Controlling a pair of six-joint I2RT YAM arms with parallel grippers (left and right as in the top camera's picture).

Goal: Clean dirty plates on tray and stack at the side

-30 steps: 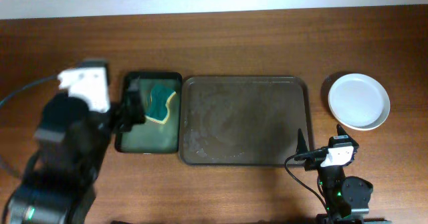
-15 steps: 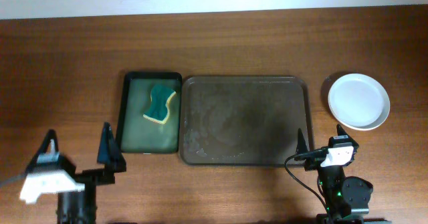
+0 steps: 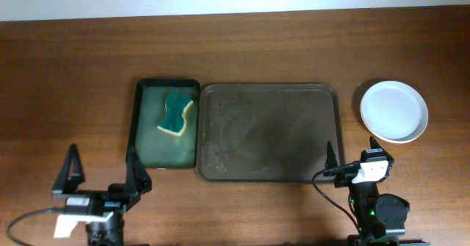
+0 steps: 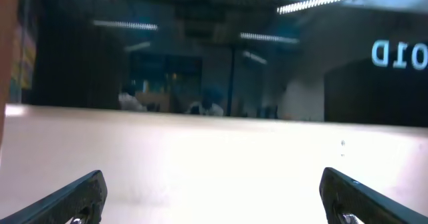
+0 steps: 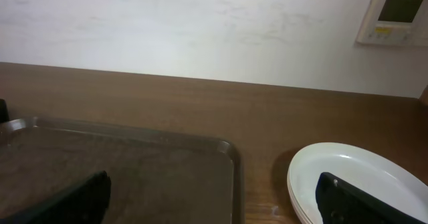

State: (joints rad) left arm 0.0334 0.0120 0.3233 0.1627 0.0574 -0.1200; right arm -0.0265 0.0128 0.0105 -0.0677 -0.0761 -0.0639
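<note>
Table (image 3: 242, 48): brown wood, backed by a pale wall (image 5: 200, 30) that carried a small control panel (image 5: 396, 15) at its right. Tray (image 3: 268, 132): large, dark brown, rounded corners and raised rim, lying at the middle of the table with its long side left to right; its floor showed pale scuff marks. Plates (image 3: 393, 111): round, white and shallow, stacked on the table to the right of the tray, near it but apart from its rim; the top face was plain white, and the right wrist view showed layered rims (image 5: 348, 177) beside the tray's corner (image 5: 134, 164), the count not plain. Small black tray (image 3: 158, 152): narrower, green inside, just beside the large tray's left edge. Sponge (image 3: 176, 114): green over yellow, wavy in outline, lying in the far half of the small black tray. Left hand (image 3: 103, 150): at the near edge of the table, left of and nearer than the small black tray, fingers spread fully wide and holding nothing; its own camera (image 4: 214, 204) faced the wall and a dark pane. Right hand (image 3: 351, 143): at the near edge between the tray's right corner and the plates, fingers likewise spread wide (image 5: 217, 200), nothing gripped, one finger close to the nearest plate rim.
</note>
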